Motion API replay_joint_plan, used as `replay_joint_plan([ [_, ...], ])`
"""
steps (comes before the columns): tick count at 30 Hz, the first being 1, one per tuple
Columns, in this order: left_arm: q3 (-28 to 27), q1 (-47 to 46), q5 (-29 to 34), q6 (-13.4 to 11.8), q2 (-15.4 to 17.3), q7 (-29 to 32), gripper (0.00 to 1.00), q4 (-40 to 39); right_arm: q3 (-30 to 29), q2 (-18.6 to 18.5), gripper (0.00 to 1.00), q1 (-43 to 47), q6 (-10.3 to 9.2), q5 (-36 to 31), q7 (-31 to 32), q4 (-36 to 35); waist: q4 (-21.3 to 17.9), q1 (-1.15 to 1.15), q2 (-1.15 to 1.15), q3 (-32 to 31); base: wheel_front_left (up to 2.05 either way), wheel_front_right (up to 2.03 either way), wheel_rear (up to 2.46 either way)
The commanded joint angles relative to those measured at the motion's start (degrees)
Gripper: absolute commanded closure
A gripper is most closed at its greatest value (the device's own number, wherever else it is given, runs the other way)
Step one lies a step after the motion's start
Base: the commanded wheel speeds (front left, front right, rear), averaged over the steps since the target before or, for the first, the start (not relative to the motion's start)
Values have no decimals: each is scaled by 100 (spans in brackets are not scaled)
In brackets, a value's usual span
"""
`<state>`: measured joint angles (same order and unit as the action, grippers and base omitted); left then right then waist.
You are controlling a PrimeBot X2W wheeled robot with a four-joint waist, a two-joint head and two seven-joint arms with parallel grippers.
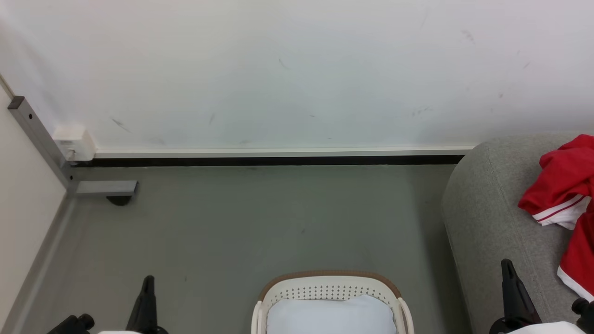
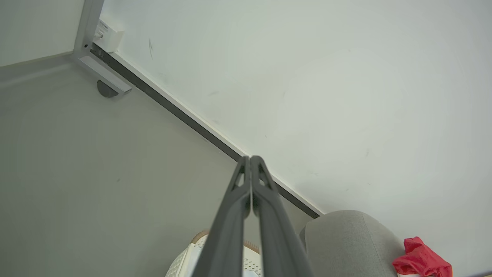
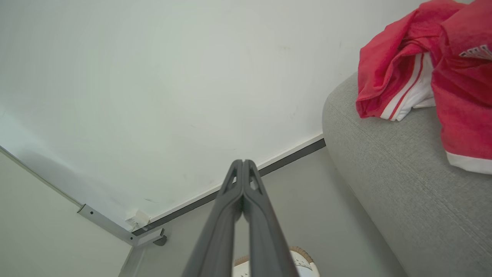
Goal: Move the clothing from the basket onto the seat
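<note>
Left hand first: the two long dark fingers are pressed together tip to tip with nothing between them, hanging above the grey floor just left of the basket. Right hand, same story: fingers closed flat against each other, empty, sitting low at the near edge of the seat and touching no fabric.

Moving outward, the clothing lies in a red heap on top of the seat, near its rounded end. A white panel with striped trim spills from one fold, and a white-edged hem drapes toward the front.

The bit of basket interior I can see holds a pale bluish surface. Its lower part is cut off, so I can't say what else is inside.

As for handling, this looks like light, limp cloth that will sag and trail from any grip. It shouldn't be fragile, and it seems unlikely to slide on that textured upholstery. If it needs another pick, I'd pinch a raised ridge of bunched fabric, say the crumpled crest above the striped trim, rather than a flat panel.
</note>
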<state>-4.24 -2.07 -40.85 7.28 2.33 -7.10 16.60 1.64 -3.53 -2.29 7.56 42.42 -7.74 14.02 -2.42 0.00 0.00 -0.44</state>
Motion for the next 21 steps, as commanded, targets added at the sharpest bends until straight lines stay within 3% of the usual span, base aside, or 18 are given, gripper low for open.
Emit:
replay_joint_plan([
  [1,-34,-146,-211,10,40,43,100,-88,-42,-35,100,-175,-4,204,44,-65,4,0,0,1,0,0,0],
  [21,-92,-234,-1595,16,51,417,100,-144,-228,-37,100,-243,-6,1573,407,-55,52,0,0,14,0,0,0],
])
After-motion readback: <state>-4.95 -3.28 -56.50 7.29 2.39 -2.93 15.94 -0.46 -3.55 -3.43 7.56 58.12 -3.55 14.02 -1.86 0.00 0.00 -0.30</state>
